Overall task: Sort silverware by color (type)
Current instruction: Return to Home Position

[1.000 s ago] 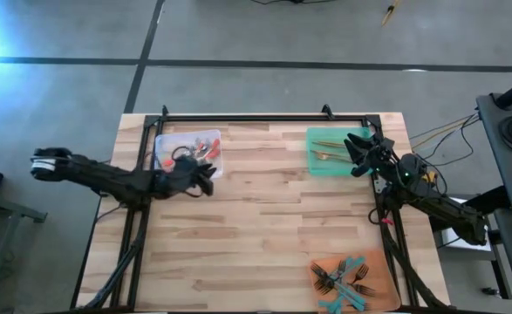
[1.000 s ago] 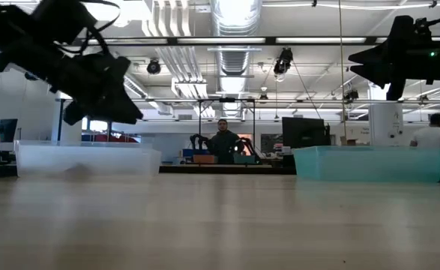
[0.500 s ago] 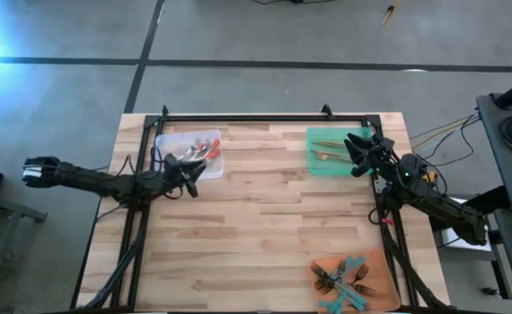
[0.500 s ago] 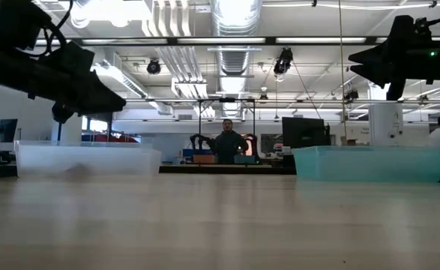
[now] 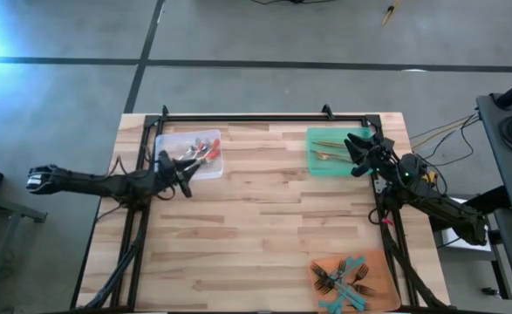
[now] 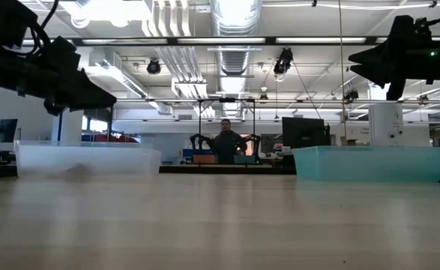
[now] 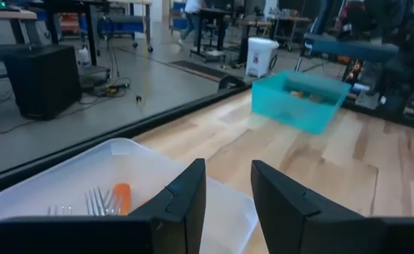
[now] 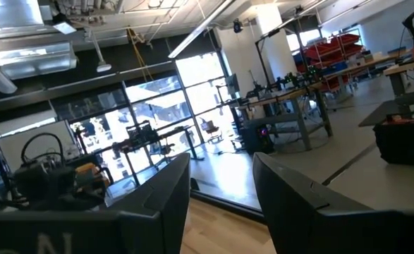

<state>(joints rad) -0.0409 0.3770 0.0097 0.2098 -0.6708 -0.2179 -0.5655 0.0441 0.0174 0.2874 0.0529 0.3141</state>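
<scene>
Red-handled silverware [image 5: 199,152] lay in the clear tray [image 5: 170,139], gold pieces [image 5: 327,150] in the green tray [image 5: 334,168], teal ones [image 5: 347,286] in the orange tray [image 5: 386,262]. The left gripper [image 5: 184,181], jaws apart and empty, hung at the clear tray's near edge, those pieces just beyond it; the right gripper [image 5: 354,148], also parted, hovered over the green tray

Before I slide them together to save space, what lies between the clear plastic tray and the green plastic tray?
Only bare wooden tabletop lies between the clear plastic tray and the green plastic tray, as the high view shows.
</scene>
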